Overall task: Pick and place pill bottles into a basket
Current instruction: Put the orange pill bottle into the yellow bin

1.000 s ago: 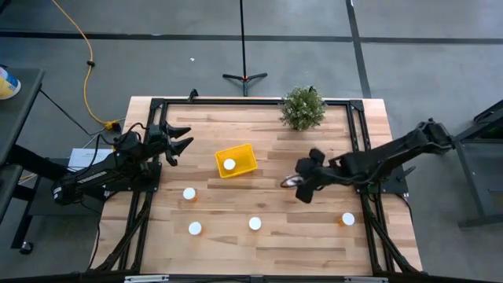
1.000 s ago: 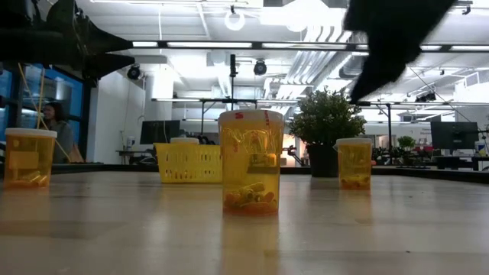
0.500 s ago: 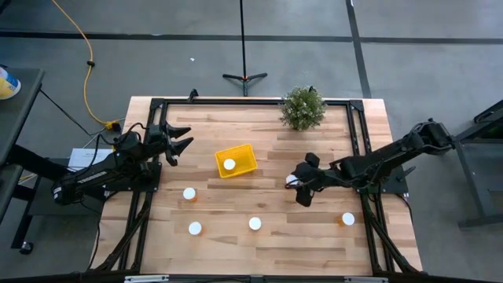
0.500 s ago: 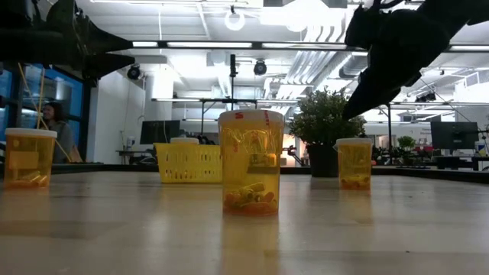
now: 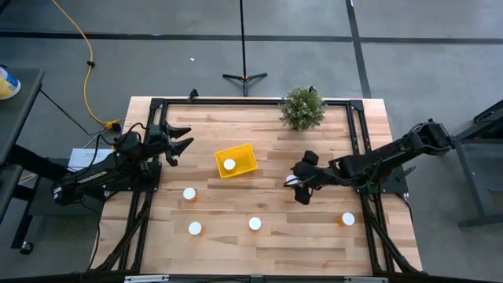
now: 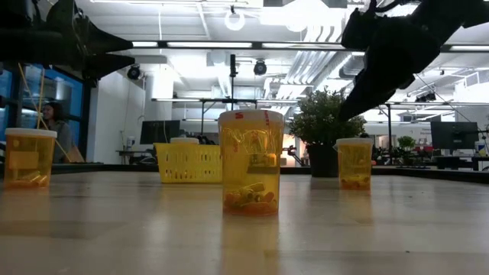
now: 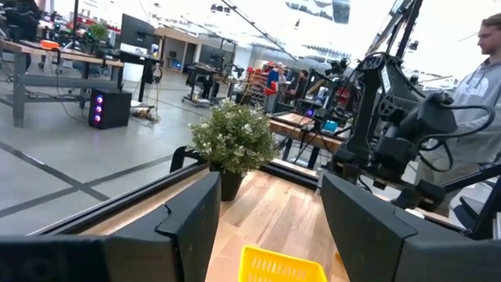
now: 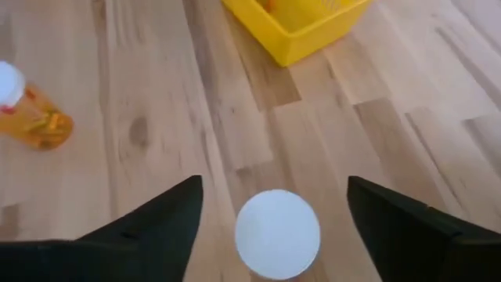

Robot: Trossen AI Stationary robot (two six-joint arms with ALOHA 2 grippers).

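A pale wooden surface [image 5: 267,236] seen from above; the right arm reaches toward its middle, its dark two-finger end effector [image 5: 295,182] hanging above a small orange pill bottle with a round white cap [image 8: 278,233]; the fingers stand wide apart with the cap centred between them, a line-up that looks meant for a straight descent and grasp; whether the bottle rests on the wood or how far below it sits cannot be told. The small bright yellow rectangular plastic basket [image 5: 236,160] lies near the centre, well apart from that bottle, and already holds one white-capped bottle [image 5: 229,164]; four more bottles stand loose nearer the front: one [image 5: 189,193], one [image 5: 195,228], one [image 5: 255,223] and one [image 5: 347,218]. The left end effector [image 5: 182,139] waits at the left edge, fingers spread and empty. A green bushy potted plant [image 5: 302,108] stands at the far edge. From above, the right arm largely covers its target bottle; at surface height the basket's contents are mostly hidden behind its wall.
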